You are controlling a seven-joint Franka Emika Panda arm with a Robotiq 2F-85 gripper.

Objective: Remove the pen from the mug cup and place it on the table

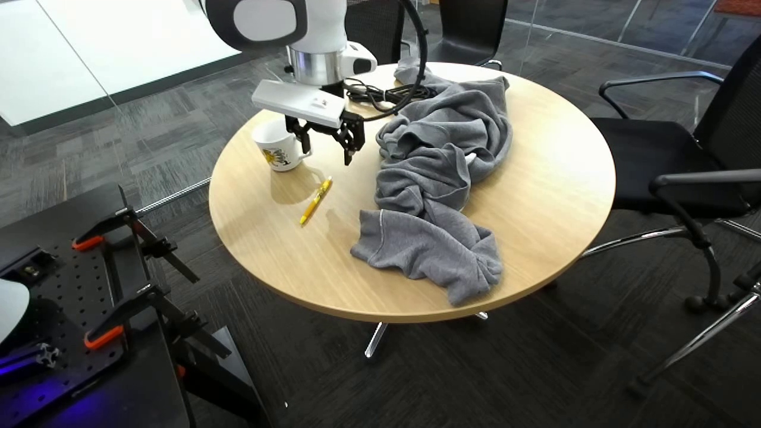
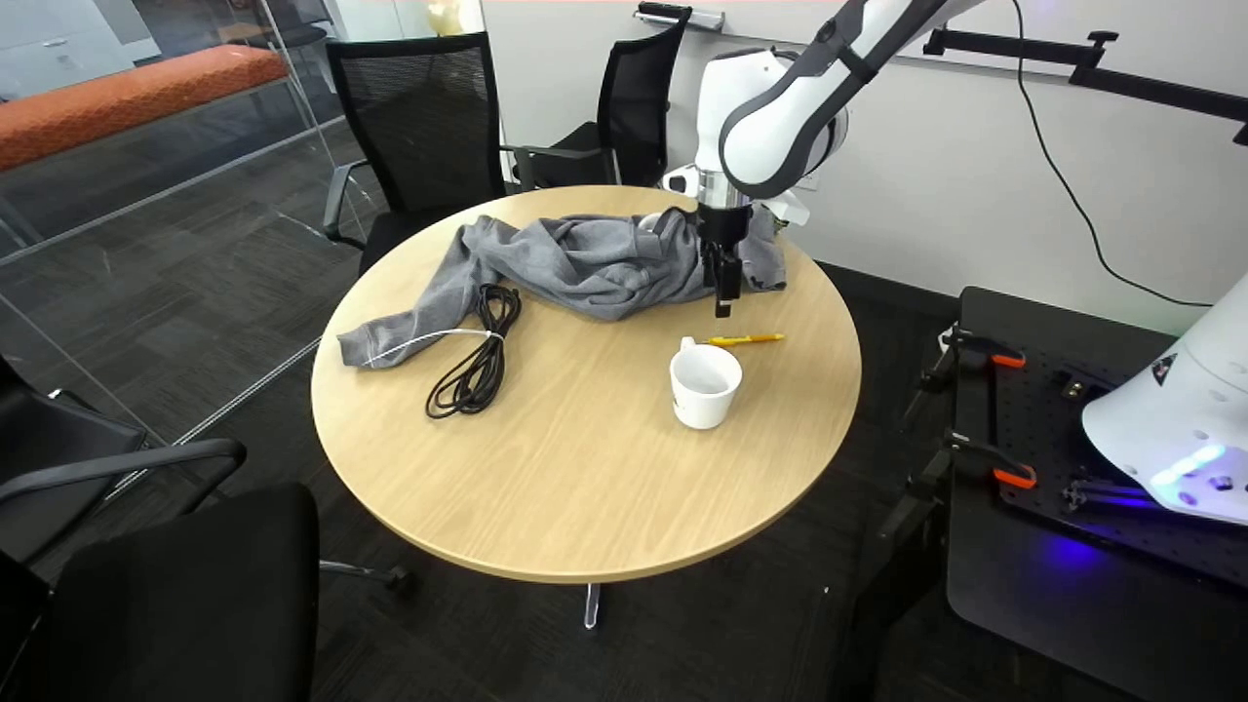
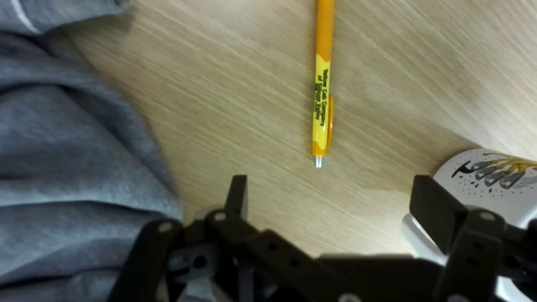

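At the centre of an exterior view, the desk [image 1: 553, 178] looks like smooth grained wood with a soft sheen. Left of centre, the mug cup [image 1: 274, 147] is glossy ceramic; the cloth [image 1: 416, 178] looks matt and fleecy. In the wrist view, upper centre, the pen [image 3: 323, 79] appears smooth plastic, one end shiny metal; the end effector [image 3: 330, 188] at the bottom looks matt.

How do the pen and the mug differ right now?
The pen is slender and yellow-orange, while the mug is wide and white. The pen lies flat; the mug stands upright. The pen shows printed lettering, the mug a printed picture. Both rest on the table, apart from each other.
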